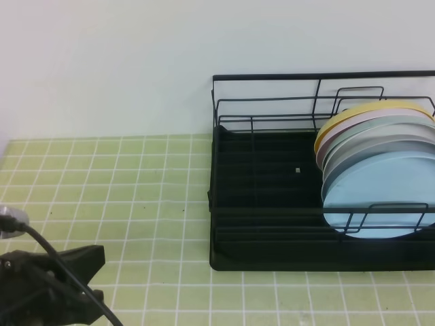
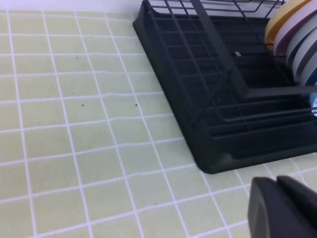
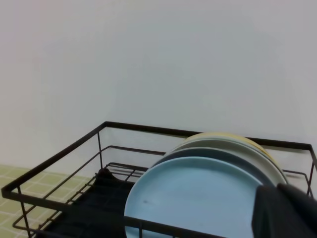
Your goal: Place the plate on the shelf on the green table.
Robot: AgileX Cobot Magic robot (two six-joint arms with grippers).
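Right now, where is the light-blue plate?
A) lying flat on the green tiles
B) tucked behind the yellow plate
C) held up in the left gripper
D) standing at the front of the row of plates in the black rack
D: the light-blue plate stands on edge in the black rack, frontmost of the row, with the yellow plate at the back.

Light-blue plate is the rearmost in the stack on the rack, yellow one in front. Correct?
No, that order is reversed. The light-blue plate is the frontmost of the stack standing in the black wire rack, and the yellow plate is at the back. The exterior high view shows it, and the right wrist view agrees.
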